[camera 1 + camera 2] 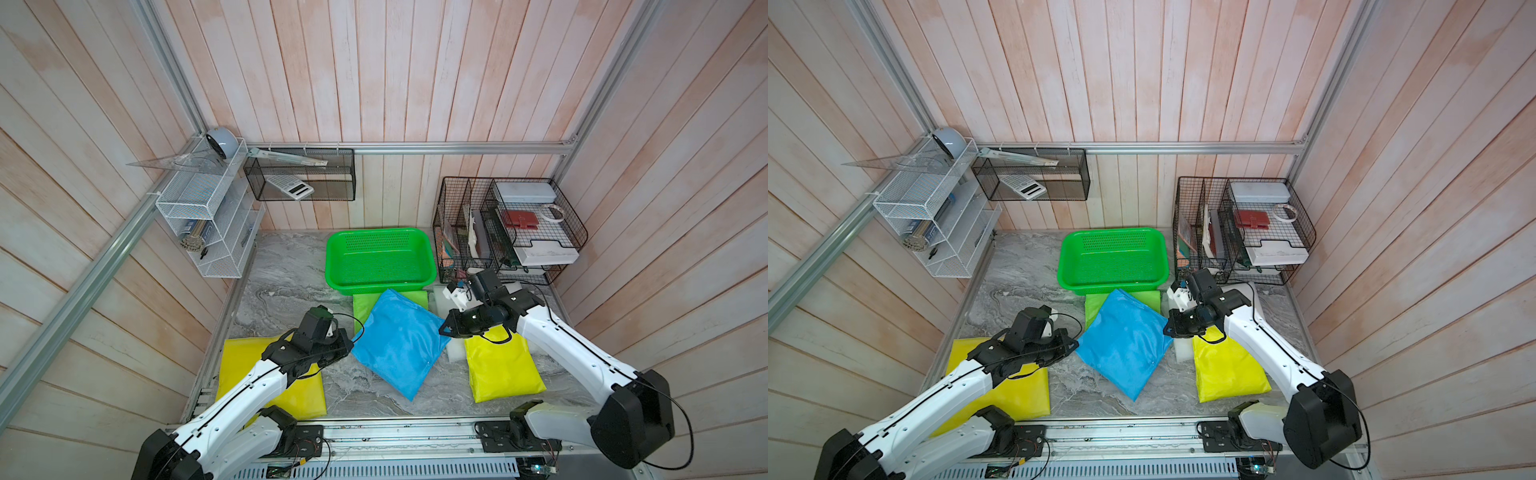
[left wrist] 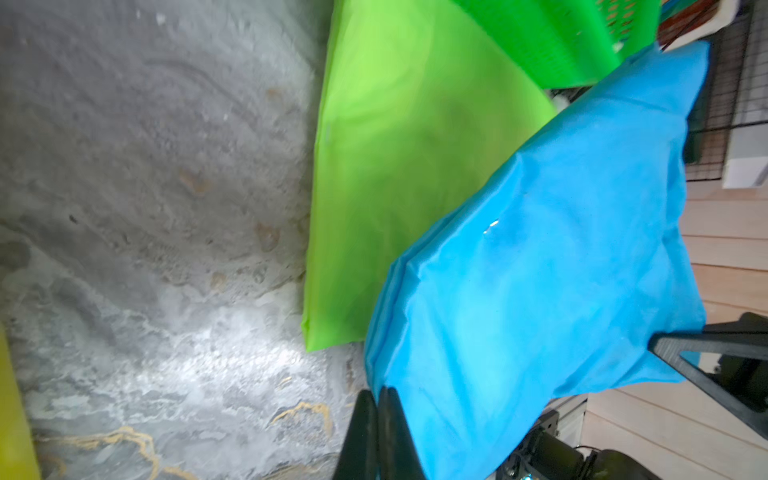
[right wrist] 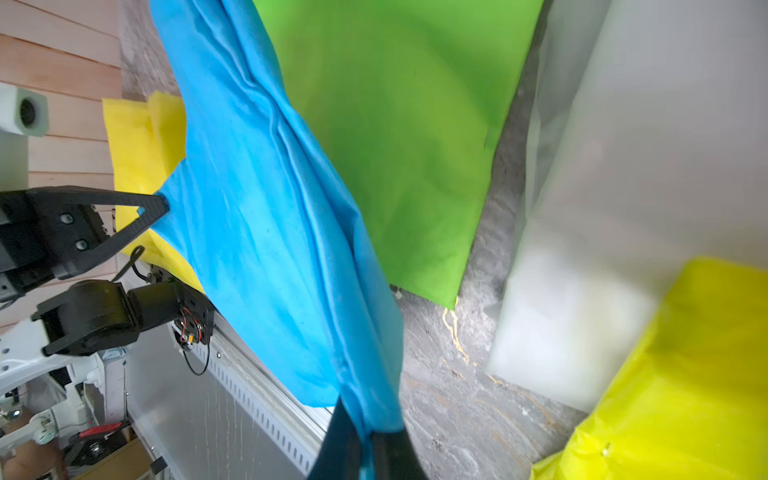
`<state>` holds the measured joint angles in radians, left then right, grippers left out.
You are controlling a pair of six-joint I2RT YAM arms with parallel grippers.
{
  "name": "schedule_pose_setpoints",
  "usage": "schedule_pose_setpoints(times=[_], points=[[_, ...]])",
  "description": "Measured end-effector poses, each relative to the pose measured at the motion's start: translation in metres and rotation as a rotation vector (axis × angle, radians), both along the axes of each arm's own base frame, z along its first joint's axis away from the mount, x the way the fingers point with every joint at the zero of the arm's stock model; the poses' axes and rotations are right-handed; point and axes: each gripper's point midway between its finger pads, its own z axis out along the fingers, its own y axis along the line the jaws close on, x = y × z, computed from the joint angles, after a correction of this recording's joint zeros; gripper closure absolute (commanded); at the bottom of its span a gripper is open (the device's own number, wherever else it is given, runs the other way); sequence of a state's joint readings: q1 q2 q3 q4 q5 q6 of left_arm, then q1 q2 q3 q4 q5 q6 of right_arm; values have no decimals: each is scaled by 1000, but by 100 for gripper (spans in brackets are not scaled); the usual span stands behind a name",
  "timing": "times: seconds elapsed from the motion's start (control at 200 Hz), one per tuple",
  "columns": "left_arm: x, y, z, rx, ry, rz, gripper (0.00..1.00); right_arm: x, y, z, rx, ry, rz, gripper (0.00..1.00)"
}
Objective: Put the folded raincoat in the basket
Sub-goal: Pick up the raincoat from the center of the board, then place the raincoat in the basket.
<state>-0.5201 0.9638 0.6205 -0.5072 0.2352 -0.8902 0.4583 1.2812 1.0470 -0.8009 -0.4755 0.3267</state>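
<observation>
The blue folded raincoat [image 1: 399, 345] is held stretched just in front of the green basket [image 1: 365, 287]. Opposite corners are clamped by the left gripper [image 1: 350, 341] and the right gripper [image 1: 444, 328], partly above a lime-green folded raincoat [image 1: 360, 308].

A white wire mesh shelf [image 1: 199, 216] is mounted at the upper left of a top view. A black mesh wall box [image 1: 299, 174] is hung beside it, and a white calculator [image 1: 289, 187] is laid inside. A black wire desk organiser [image 1: 511, 228] is seen at right. On the grey marbled tabletop [image 1: 282, 274], a yellow folded plastic pack [image 1: 239, 361] is laid at lower left, a second yellow pack [image 1: 503, 365] at lower right, and a lime-green folded pack [image 1: 361, 307] at centre.
</observation>
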Motion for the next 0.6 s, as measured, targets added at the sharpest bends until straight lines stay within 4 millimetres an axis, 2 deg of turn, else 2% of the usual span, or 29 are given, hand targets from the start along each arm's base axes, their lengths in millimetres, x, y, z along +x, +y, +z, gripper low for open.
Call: schedule_pose_setpoints(times=[0.11, 0.31, 0.405, 0.6], points=[[12, -3, 28, -13, -53, 15, 100, 21, 5, 32, 0, -84, 2, 100], [48, -5, 72, 4, -135, 78, 100, 72, 11, 72, -36, -206, -27, 100], [69, -8, 82, 15, -145, 109, 100, 104, 13, 89, -49, -246, -48, 100], [114, -14, 89, 42, -146, 167, 100, 166, 27, 115, -85, -323, -54, 100]])
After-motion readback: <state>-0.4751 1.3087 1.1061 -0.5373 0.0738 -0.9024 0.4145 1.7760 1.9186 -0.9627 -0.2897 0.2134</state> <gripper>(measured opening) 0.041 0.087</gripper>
